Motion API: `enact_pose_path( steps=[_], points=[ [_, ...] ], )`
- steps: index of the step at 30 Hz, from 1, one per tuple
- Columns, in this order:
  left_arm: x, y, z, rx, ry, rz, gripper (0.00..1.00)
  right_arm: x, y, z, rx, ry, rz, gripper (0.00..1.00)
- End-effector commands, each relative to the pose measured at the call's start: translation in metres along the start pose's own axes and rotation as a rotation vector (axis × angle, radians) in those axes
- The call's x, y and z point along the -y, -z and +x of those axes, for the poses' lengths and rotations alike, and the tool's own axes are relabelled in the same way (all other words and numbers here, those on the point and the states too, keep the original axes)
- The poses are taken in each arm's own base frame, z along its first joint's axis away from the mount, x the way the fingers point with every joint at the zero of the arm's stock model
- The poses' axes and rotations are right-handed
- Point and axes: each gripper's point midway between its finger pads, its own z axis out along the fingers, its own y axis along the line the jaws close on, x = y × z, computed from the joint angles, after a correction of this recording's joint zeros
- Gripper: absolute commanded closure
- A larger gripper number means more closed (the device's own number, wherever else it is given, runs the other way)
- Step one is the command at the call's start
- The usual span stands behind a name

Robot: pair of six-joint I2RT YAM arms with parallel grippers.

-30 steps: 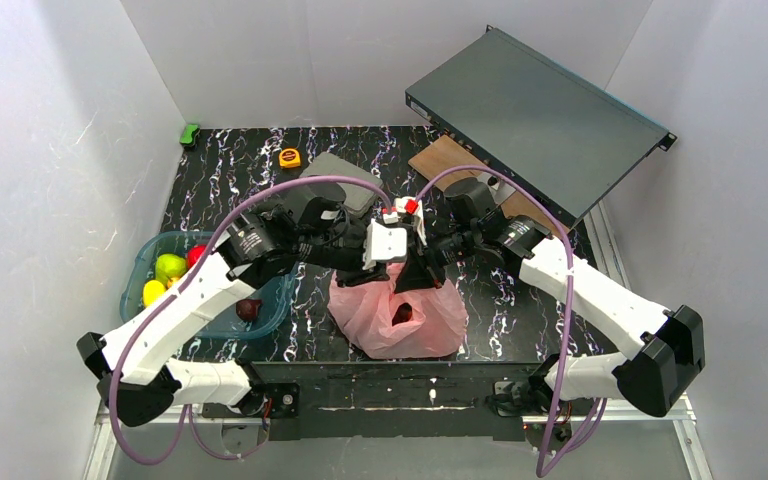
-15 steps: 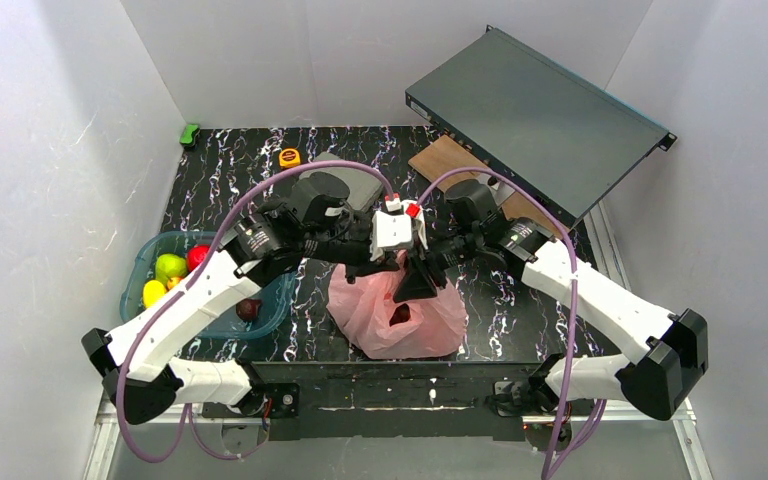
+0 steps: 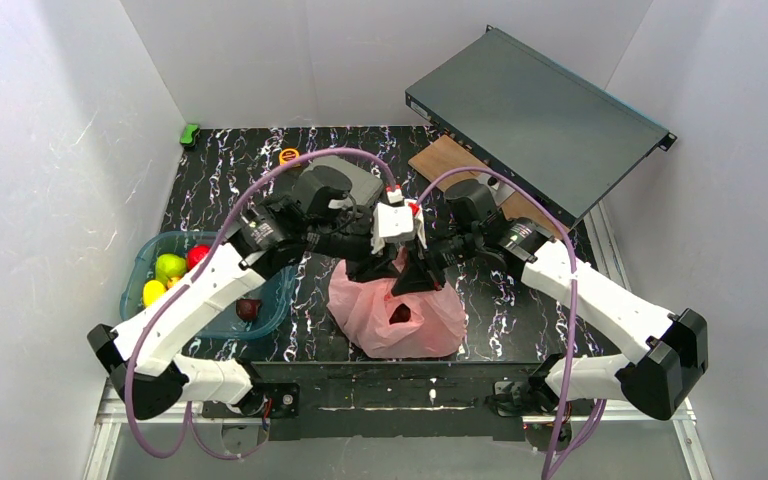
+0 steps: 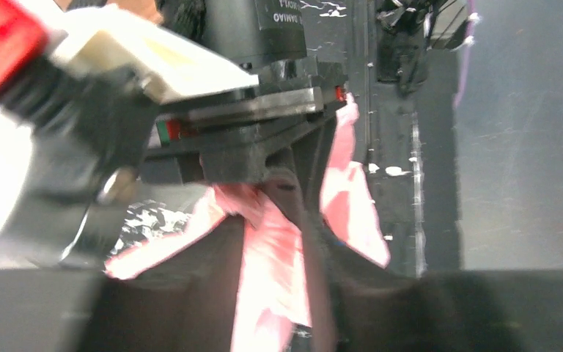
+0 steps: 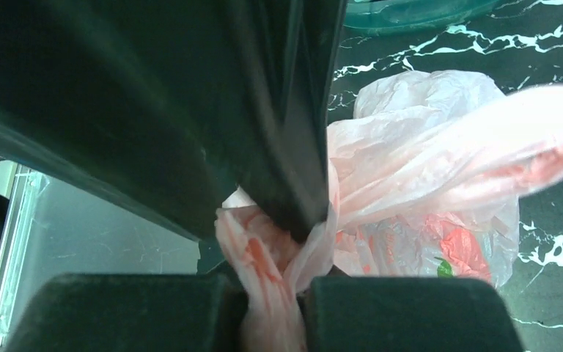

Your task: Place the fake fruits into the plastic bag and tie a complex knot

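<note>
Plastic bag [image 3: 430,325]: lies beneath both grippers, between the arms.
Left gripper [image 4: 275,282]: fingers partly open around 1 bag handle.
Right gripper [image 5: 270,301]: fingers pinched on the other, likely tensioning a tie.
Fake fruits [image 3: 170,267]: 1 bagged; others in tub [image 3: 132,287].

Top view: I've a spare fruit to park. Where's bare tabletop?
Bare tabletop: far-left strip between green toy car and yellow tape measure; near-right patch between plastic bag and right arm; narrow lane between teal tub and bag. Crowded: the centre, where left arm and right arm meet over the bag.
</note>
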Motion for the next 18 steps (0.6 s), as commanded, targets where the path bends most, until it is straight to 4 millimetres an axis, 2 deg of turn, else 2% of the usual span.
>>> enact_pose_path(
  steps=[1,4,6,10,14,18],
  points=[
    [0.006,0.042,-0.011,0.041,0.021,0.023,0.55,-0.003,0.004,-0.011,0.028,0.073,0.012,0.93],
    [0.001,0.068,0.0,0.015,-0.002,0.028,0.4,-0.004,0.005,-0.006,0.021,0.083,0.013,0.95],
    [-0.007,0.081,0.013,-0.019,-0.008,-0.001,0.36,-0.006,0.006,-0.005,0.02,0.097,0.004,0.95],
    [-0.039,0.094,0.034,-0.055,-0.061,-0.056,0.31,-0.011,0.008,-0.008,0.025,0.147,-0.022,0.96],
    [-0.05,0.084,0.051,-0.082,-0.22,-0.001,0.24,-0.018,0.009,-0.012,0.029,0.22,-0.056,0.97],
    [-0.057,0.068,0.045,0.015,-0.351,0.007,0.18,-0.018,0.01,-0.013,0.013,0.291,-0.06,0.97]
  ],
)
